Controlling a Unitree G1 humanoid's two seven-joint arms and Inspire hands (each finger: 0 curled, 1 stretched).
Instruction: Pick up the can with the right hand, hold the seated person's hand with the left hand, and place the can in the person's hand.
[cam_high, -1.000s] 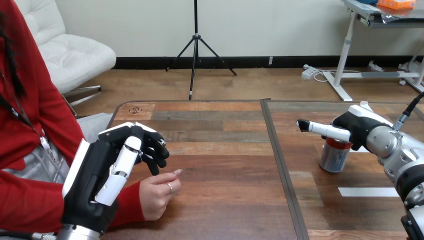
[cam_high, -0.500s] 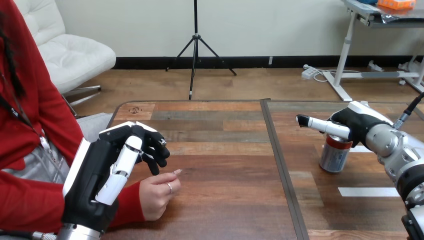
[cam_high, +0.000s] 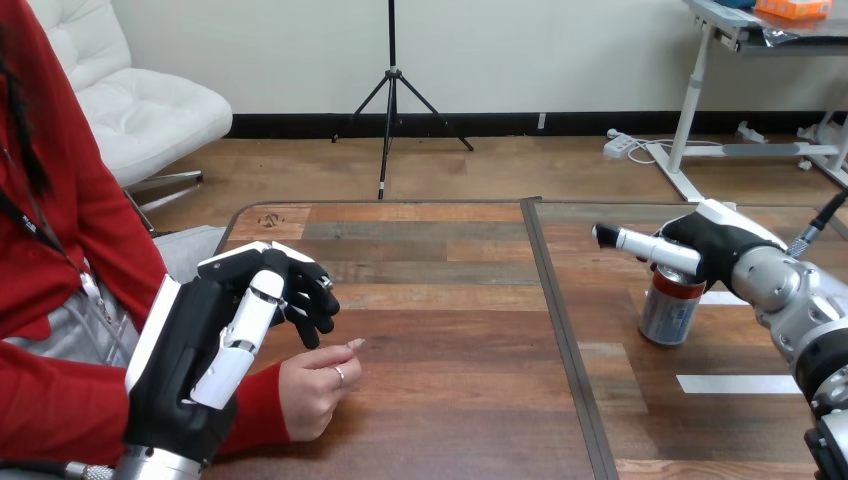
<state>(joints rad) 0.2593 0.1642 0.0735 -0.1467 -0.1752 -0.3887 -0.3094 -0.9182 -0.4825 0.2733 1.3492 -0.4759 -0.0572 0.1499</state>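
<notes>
A silver can with a red top (cam_high: 668, 310) stands upright on the right half of the wooden table (cam_high: 450, 400). My right hand (cam_high: 722, 245) hovers just over the can's top and slightly behind it, open, with one straight finger (cam_high: 640, 246) pointing left. I cannot tell whether it touches the can. At the left my left hand (cam_high: 215, 345) is raised, mostly closed with curled fingers (cam_high: 305, 295), holding nothing. The person's hand (cam_high: 315, 385) rests on the table as a loose fist, just right of and below my left hand; the two look apart.
A dark seam (cam_high: 560, 330) runs between the two table halves. Two white tape strips lie on the right half, one near the front (cam_high: 735, 383) and one behind the can (cam_high: 718, 298). The person's red sleeve (cam_high: 60, 410) lies at the table's left edge.
My right hand has risen slightly above the can and tilted a little. The can, my left hand and the person's hand have stayed in place.
</notes>
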